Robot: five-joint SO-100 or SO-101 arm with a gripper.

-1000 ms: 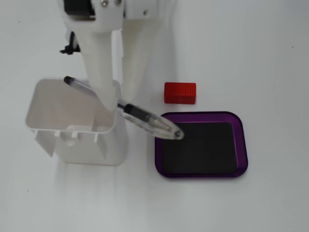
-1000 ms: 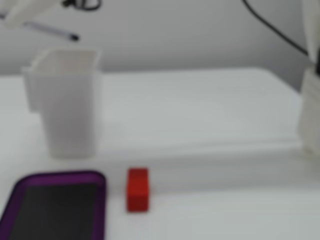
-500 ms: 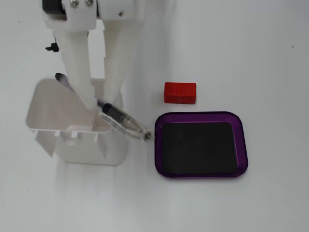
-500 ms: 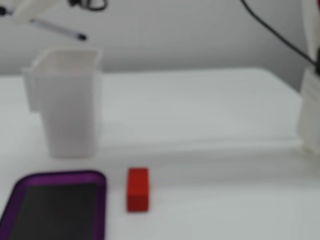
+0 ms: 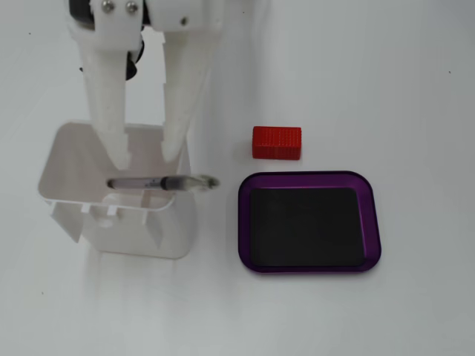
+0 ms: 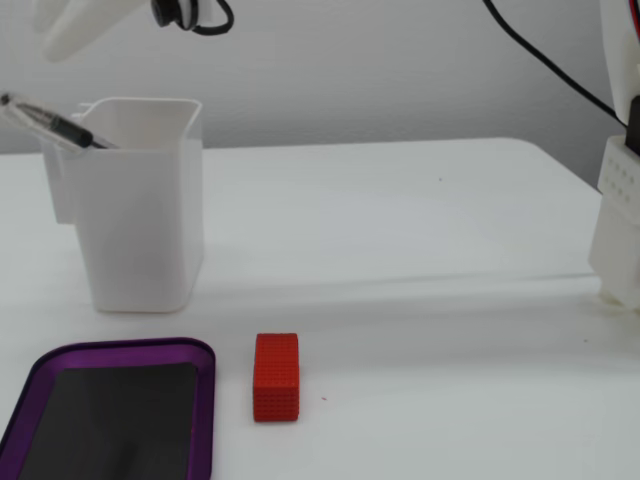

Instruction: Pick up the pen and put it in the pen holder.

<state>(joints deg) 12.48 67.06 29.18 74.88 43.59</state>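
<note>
The pen [image 5: 159, 182] is dark with a grey cap end. It lies slanted in the white pen holder [image 5: 172, 239], and one end sticks out over the holder's rim. In the other fixed view the pen [image 6: 45, 120] pokes out over the left rim of the holder [image 6: 140, 220]. My gripper [image 5: 145, 152] hangs over the holder with its two white fingers spread apart, just above the pen and not touching it. Only a part of one white finger [image 6: 85, 25] shows at the top left of the other fixed view.
A red ribbed block [image 5: 277, 142] stands on the table beside the holder and also shows in the other fixed view [image 6: 276, 376]. A purple tray [image 5: 375, 222] with a black inside lies near it [image 6: 205, 400]. A white arm base [image 6: 620, 230] and a black cable [image 6: 540, 60] are at the right of the other fixed view.
</note>
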